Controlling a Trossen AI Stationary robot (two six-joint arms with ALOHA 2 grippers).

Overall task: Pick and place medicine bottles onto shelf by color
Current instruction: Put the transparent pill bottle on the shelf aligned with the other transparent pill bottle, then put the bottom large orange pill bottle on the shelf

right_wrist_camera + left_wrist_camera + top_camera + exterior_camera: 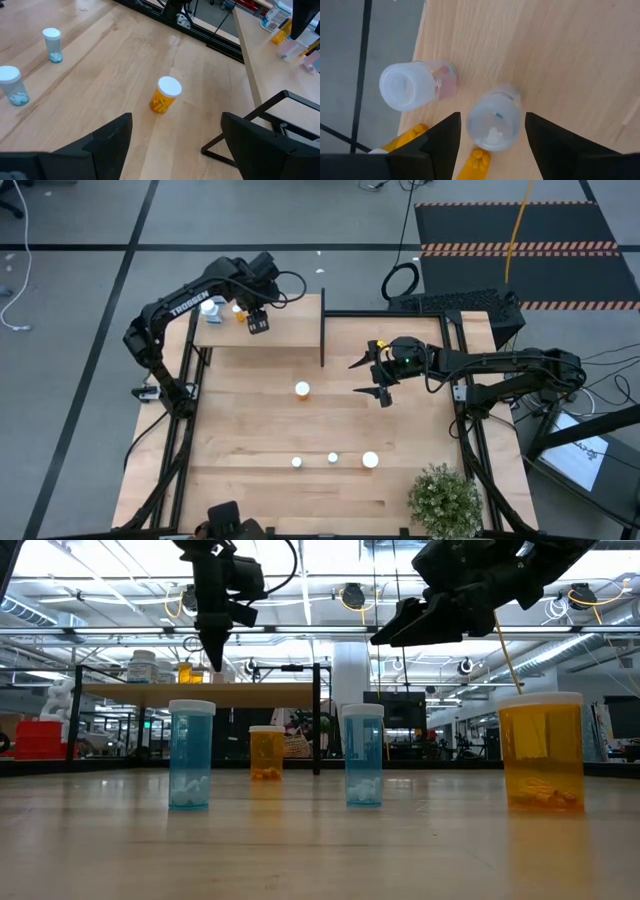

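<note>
The left gripper [257, 321] hangs over the shelf [290, 332], its fingers [437, 142] parted on either side of a pale clear bottle [494, 118] that stands on the board – close to it, not touching it. Another white-capped bottle [415, 85] stands just beside, at the shelf's edge. The right gripper [378, 377] hovers wide open and empty above the tabletop, near an orange bottle [302, 390] – 3 more bottles [333, 459] stand in a row toward the potted plant [445, 500].

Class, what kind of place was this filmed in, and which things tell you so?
Probably a robotics lab: two arms work over a wooden table with pill bottles, cables trail on the floor, and hazard-striped mats lie beyond.
</note>
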